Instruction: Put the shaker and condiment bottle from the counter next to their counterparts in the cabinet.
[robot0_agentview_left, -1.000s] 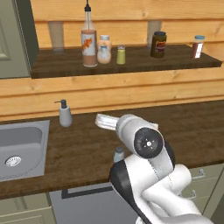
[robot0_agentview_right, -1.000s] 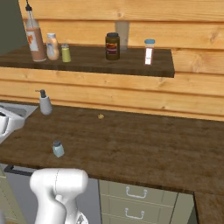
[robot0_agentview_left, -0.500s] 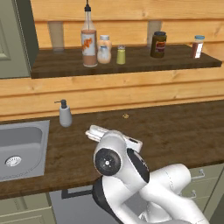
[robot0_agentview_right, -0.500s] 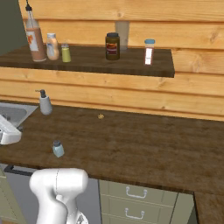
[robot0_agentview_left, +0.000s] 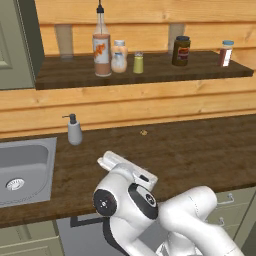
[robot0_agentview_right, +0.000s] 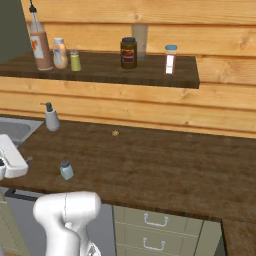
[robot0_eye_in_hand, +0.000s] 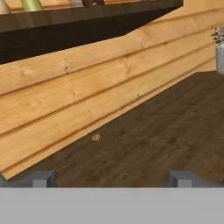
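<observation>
The gripper (robot0_eye_in_hand: 111, 178) shows in the hand view as two small dark grey finger tips at the bottom of the frame, set wide apart with nothing between them. Beyond them lies the dark-brown wood-grain counter (robot0_eye_in_hand: 175, 131), with a small tan crumb (robot0_eye_in_hand: 96, 138) at lower centre near the foot of the light plank wall (robot0_eye_in_hand: 87, 87).

In the right base view the shaker (robot0_agentview_right: 66, 170), a small pale-blue cylinder with a grey cap, stands upright on the counter in the lower left of the frame, just right of the white hand body at the left edge. A grey pump dispenser (robot0_agentview_right: 51, 117) stands further back by the steel sink (robot0_agentview_left: 25, 170).

In the upper left of the left base view, the condiment bottle (robot0_agentview_left: 101, 47), tall and clear with orange-brown sauce, a thin neck and a dark nozzle, stands on the dark shelf board of the cabinet (robot0_agentview_left: 150, 75). Just right of it are the squat peach bottle (robot0_agentview_left: 119, 56) with a white cap and the yellow-green shaker (robot0_agentview_left: 138, 63). Farther right stand a dark jar (robot0_agentview_left: 181, 50) and a slim blue-capped container (robot0_agentview_left: 226, 53). The grey-green panelled door (robot0_agentview_left: 17, 40) fills the upper left corner.
</observation>
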